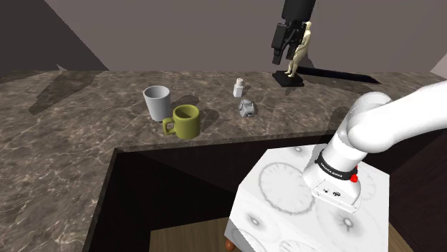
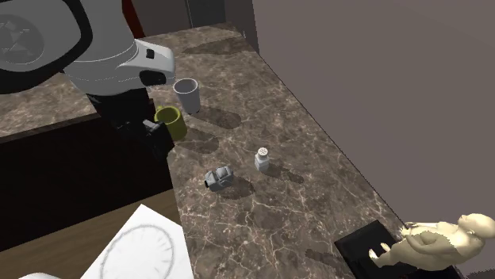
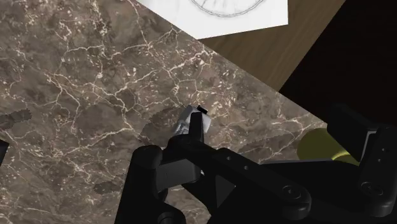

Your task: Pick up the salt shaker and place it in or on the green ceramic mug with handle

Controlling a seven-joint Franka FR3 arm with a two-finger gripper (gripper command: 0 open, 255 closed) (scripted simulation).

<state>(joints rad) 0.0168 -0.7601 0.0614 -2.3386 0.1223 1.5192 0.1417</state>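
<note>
Counter [image 1: 71,143]: a dark veined stone top that takes up about a third of the shoulder view. Everything I need stands on it.
Gripper [image 1: 285,57]: it hangs high in the upper right of the shoulder view, overlapping a pale figurine [image 1: 298,50] in the picture. In the wrist view its black fingers [image 3: 359,137] are spread wide, with nothing clasped between them and nothing touched.
Green mug [image 1: 185,122]: left of centre in the shoulder view. It stands upright with its mouth up and its handle toward the frame's left, just beside a grey cup [image 1: 157,102].
Salt shaker [image 1: 238,87]: small, white and upright, just above the middle of the shoulder view. It is apart from the mug on the frame's right side, with a small grey object [image 1: 247,108] lying near it, lower in the frame. In the second exterior view it sits near the centre [image 2: 262,158].
Handling: I judge it light, rigid and smooth-sided, so it could tip if nudged and slip under a weak pinch.
Where I'd hold: the body at mid-height, under the cap, with a finger on each opposite side, coming down from above.
</note>
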